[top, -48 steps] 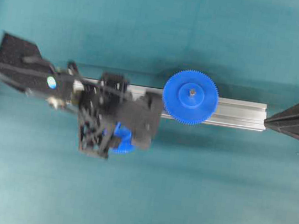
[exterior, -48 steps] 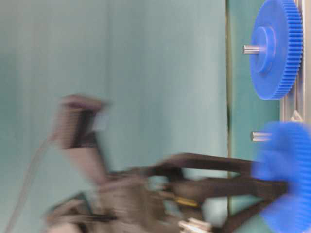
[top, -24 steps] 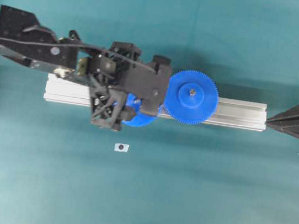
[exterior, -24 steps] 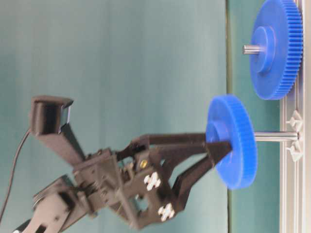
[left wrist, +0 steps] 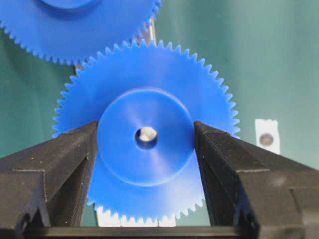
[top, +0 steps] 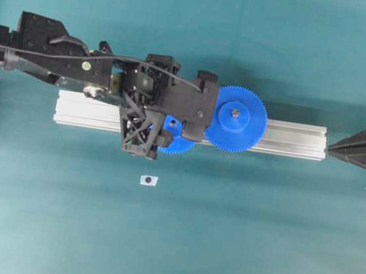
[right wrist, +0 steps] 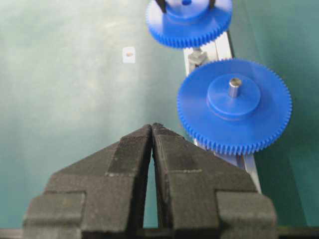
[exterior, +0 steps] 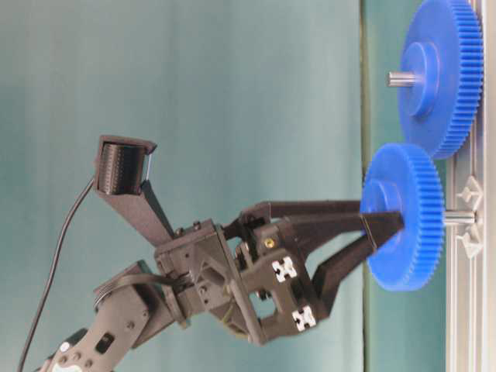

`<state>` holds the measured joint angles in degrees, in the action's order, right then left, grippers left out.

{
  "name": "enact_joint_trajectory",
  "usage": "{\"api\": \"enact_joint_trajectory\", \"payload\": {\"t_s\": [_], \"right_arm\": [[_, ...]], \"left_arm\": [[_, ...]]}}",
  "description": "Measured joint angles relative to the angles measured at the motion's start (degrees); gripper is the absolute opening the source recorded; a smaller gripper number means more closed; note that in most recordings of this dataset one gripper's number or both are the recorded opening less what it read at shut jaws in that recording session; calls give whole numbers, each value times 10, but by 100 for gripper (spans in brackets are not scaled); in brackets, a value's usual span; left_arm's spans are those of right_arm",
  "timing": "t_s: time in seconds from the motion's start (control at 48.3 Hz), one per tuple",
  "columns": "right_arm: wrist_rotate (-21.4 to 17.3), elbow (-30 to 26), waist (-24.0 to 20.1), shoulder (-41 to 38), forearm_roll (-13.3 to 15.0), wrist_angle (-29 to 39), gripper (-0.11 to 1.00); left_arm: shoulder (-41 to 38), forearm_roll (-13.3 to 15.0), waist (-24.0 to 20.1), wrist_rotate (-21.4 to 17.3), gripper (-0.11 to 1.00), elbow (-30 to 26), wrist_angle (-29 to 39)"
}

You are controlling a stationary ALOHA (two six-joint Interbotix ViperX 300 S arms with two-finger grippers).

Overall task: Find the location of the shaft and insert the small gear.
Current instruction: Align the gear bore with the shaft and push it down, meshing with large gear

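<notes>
My left gripper (exterior: 384, 225) is shut on the raised hub of the small gear (exterior: 407, 217), a blue toothed wheel. The gear is threaded on the shaft (exterior: 459, 218), a thin grey pin standing on the aluminium rail (top: 292, 139); a short length of pin shows between gear and rail. In the left wrist view the fingers (left wrist: 75, 159) clamp the hub (left wrist: 144, 159) and the pin's tip (left wrist: 147, 133) shows in the centre hole. The small gear's teeth sit beside those of the larger blue gear (top: 233, 119). My right gripper (right wrist: 152, 128) is shut and empty at the rail's right end.
The larger gear (right wrist: 234, 104) sits on its own pin on the rail. A small white tag with a dark dot (top: 149, 180) lies on the teal table in front of the rail. Black frame posts stand at the far left and right edges.
My left gripper carried the small gear from the table up over the rail, set it on the shaft, and has slid it down the pin closer to the rail. The right arm has not moved.
</notes>
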<state>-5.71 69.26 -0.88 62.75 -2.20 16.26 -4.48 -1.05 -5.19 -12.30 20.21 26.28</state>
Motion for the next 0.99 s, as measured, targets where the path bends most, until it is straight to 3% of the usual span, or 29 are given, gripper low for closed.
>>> {"api": "enact_joint_trajectory", "payload": {"t_s": [0.228, 0.456, 0.994], "right_arm": [[0, 0, -1, 3, 0, 0, 12], [0, 0, 0, 4, 0, 0, 12], [0, 2, -1, 8, 0, 1, 12]], "left_arm": [[-1, 0, -15, -32, 64, -4, 30], [-1, 0, -19, -39, 64, -9, 87], [-4, 0, -31, -35, 64, -13, 67]]}}
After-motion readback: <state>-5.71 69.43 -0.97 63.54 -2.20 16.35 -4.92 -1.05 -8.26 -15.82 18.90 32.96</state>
